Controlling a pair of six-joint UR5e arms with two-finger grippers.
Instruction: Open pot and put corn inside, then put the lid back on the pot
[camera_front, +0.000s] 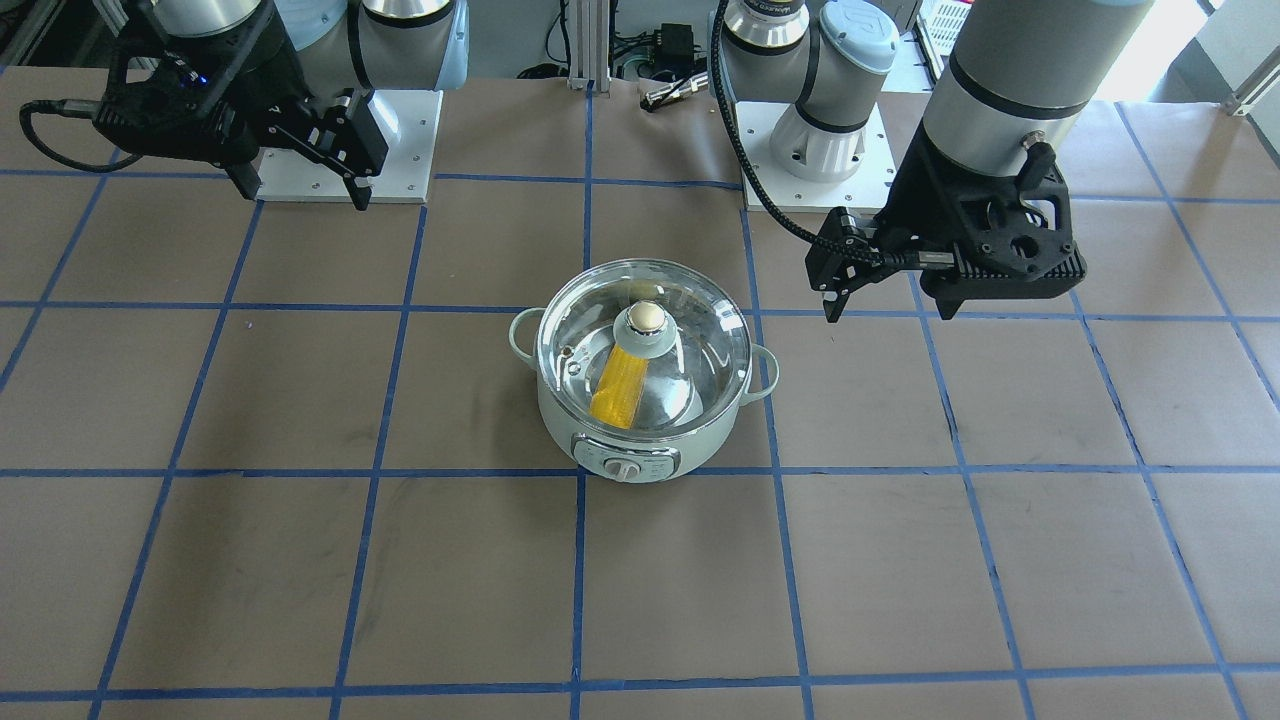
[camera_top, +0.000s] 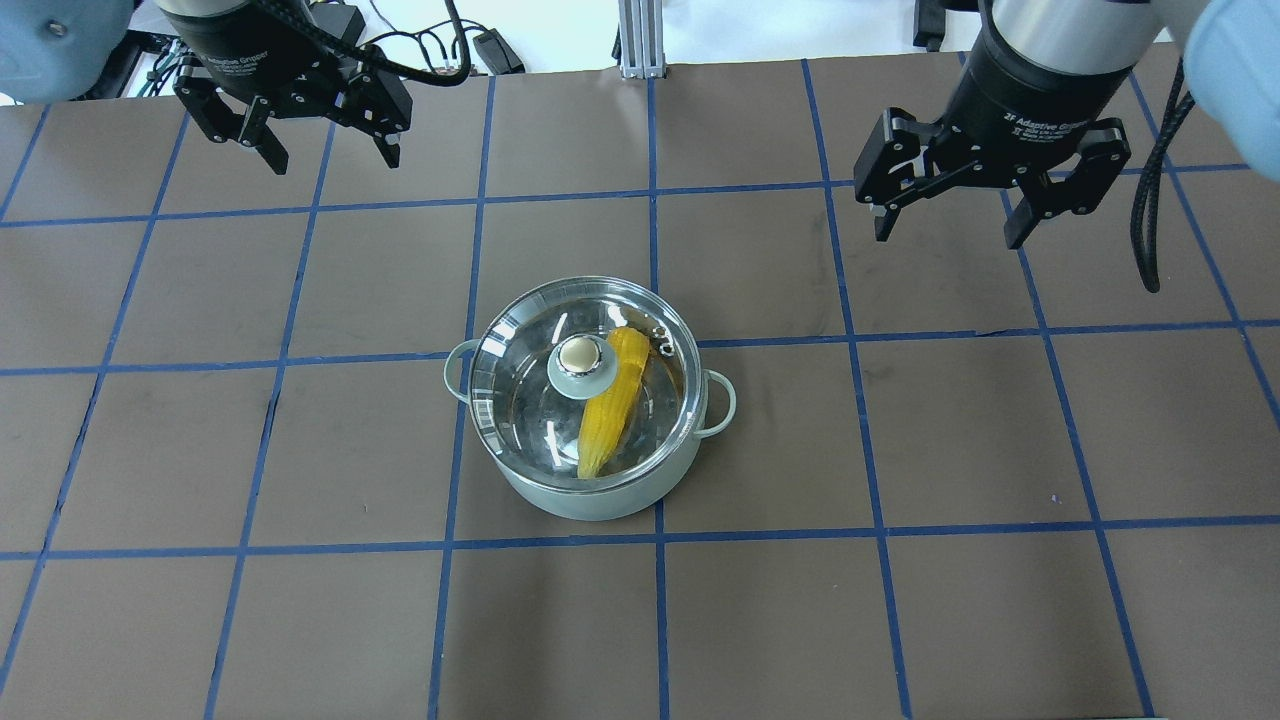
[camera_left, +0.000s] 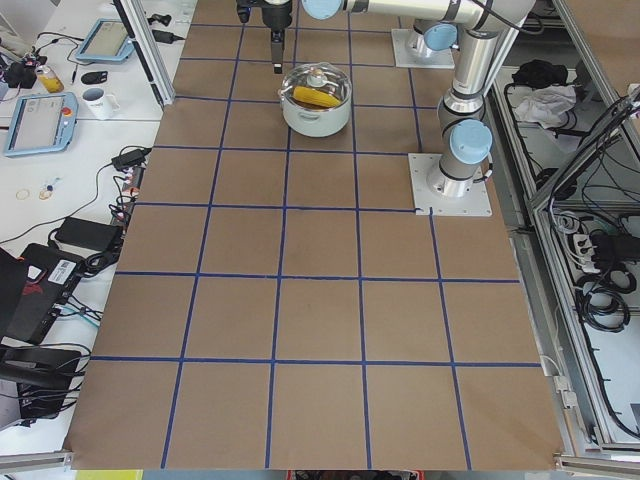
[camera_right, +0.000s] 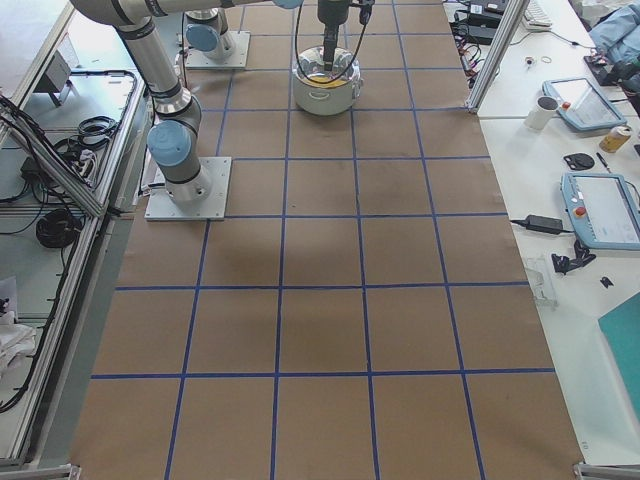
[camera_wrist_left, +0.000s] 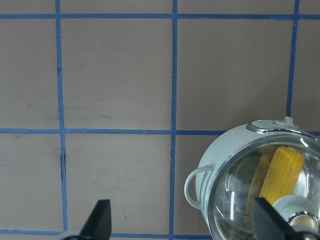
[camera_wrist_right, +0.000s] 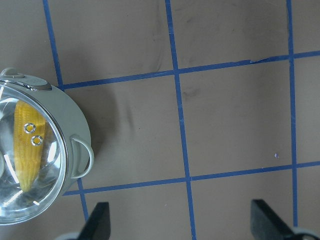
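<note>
The pale mint-green pot (camera_front: 640, 440) (camera_top: 600, 495) stands at the table's middle, its dial facing away from the robot. The clear glass lid (camera_front: 690, 340) (camera_top: 520, 380) sits on it, knob up. The yellow corn (camera_front: 618, 390) (camera_top: 608, 415) lies inside, seen through the glass. My left gripper (camera_top: 332, 160) (camera_front: 890, 310) (camera_wrist_left: 182, 222) is open and empty, held high and off to the pot's side. My right gripper (camera_top: 948, 236) (camera_front: 303, 195) (camera_wrist_right: 180, 222) is open and empty, on the other side. The left wrist view shows the pot (camera_wrist_left: 220, 155) at lower right; the right wrist view shows the pot (camera_wrist_right: 70, 125) at left.
The brown table has a blue tape grid. The arms' white base plates (camera_front: 350, 150) (camera_front: 815, 150) stand at the robot's edge. A black cable (camera_front: 760, 190) hangs by the left gripper. Side benches hold tablets (camera_left: 40, 120) (camera_right: 600, 205) and a mug (camera_left: 100, 100).
</note>
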